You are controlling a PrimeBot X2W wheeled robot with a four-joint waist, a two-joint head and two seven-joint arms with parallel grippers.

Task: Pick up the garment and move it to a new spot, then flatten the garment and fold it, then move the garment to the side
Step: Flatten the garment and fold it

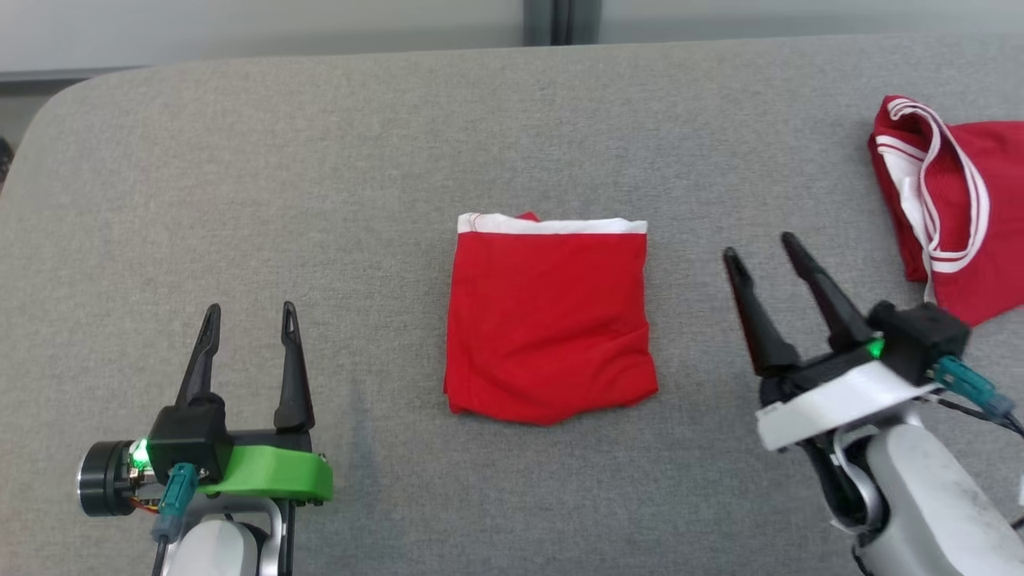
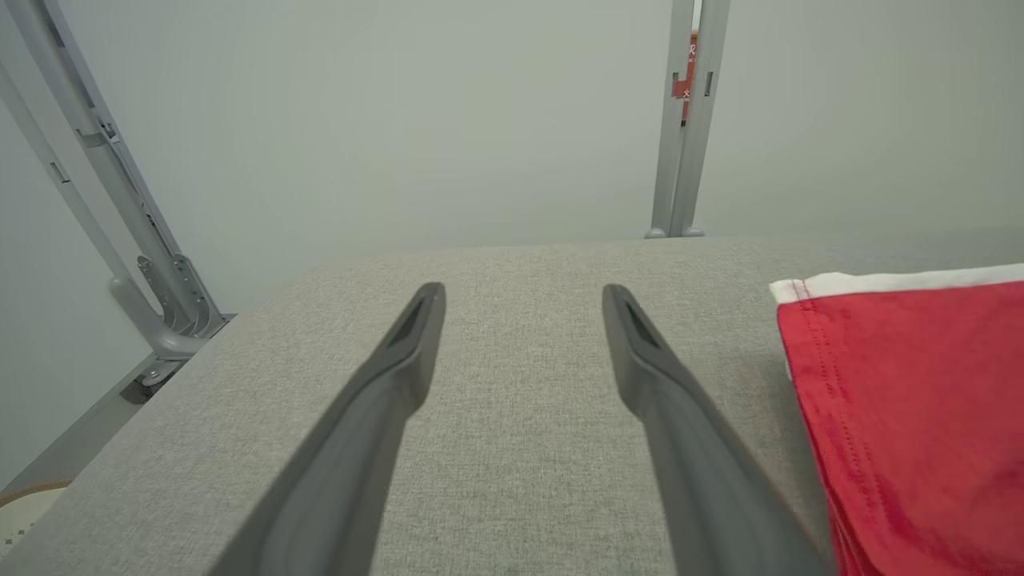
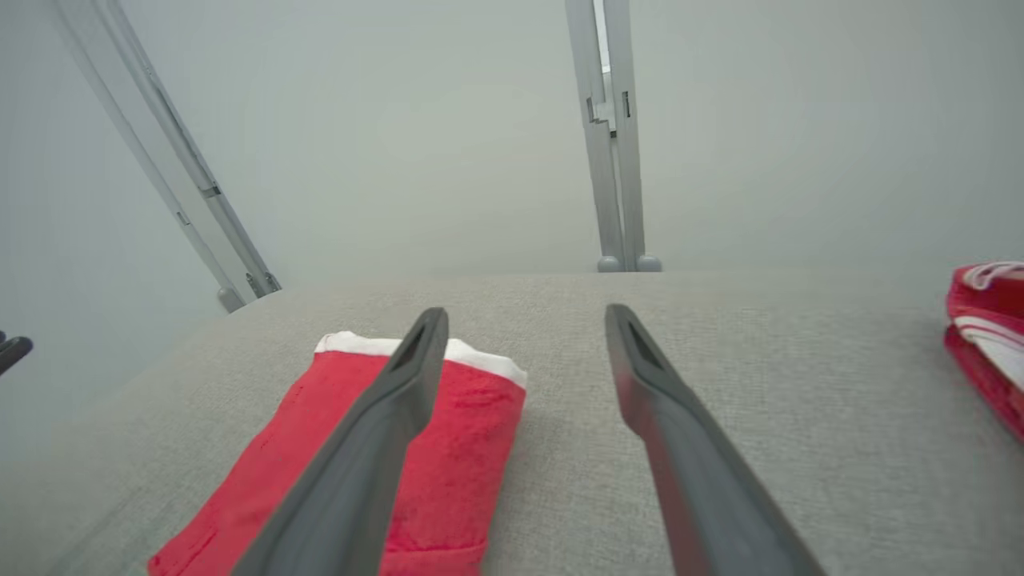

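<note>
A red garment (image 1: 550,316) with a white band along its far edge lies folded into a neat square at the middle of the grey table (image 1: 320,176). My left gripper (image 1: 250,314) stands open over bare cloth to its left, nothing between the fingers. My right gripper (image 1: 760,246) is open to the garment's right, also empty, fingers tilted slightly left. In the left wrist view the garment (image 2: 912,416) lies at the right, beside my left gripper (image 2: 522,296). In the right wrist view the garment (image 3: 472,416) lies partly behind the left finger of my right gripper (image 3: 526,318).
A second red garment (image 1: 956,204) with white stripes lies crumpled at the table's right edge, showing as well in the right wrist view (image 3: 988,336). Grey frame posts (image 2: 688,120) stand behind the table against a pale wall.
</note>
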